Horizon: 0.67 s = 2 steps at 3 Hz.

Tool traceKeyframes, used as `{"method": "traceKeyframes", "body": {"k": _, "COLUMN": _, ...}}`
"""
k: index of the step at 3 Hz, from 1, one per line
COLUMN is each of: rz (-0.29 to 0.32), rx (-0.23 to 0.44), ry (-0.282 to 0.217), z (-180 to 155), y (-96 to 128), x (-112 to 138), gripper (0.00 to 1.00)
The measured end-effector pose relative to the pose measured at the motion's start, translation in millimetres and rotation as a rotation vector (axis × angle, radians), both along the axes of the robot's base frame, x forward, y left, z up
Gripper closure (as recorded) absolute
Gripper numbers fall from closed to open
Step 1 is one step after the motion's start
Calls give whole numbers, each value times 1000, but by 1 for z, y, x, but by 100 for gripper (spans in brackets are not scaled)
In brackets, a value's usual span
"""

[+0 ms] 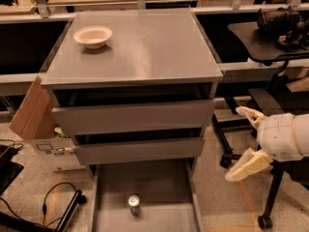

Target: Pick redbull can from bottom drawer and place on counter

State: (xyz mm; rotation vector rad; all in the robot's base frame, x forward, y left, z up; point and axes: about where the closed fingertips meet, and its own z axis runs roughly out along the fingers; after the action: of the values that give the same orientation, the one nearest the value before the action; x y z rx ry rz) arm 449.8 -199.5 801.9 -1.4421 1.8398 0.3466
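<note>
The redbull can point(134, 204) stands upright on the floor of the bottom drawer point(159, 182), which is pulled out at the foot of the cabinet. The counter point(145, 47) is the grey top of the cabinet. My gripper point(244, 139) is at the right, beside the cabinet and about level with the lower closed drawer. Its two cream fingers are spread apart and hold nothing. It is well to the right of the can and above it.
A cream bowl point(92, 36) sits at the counter's back left. Two upper drawers point(133, 117) are closed. A cardboard box point(34, 112) leans at the cabinet's left. An office chair point(270, 47) stands at the right, and cables point(48, 204) lie on the floor at the left.
</note>
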Motion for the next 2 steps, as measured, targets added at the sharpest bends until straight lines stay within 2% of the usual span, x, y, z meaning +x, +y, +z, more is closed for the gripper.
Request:
{"method": "traceKeyframes", "body": {"k": 1, "rz": 54, "rx": 195, "ry": -73, "z": -35, "y": 19, "x": 16, "gripper": 0}}
{"method": "traceKeyframes", "body": {"k": 2, "rz": 109, "rx": 208, "ry": -100, "z": -55, "y": 24, "x": 17, "gripper": 0}}
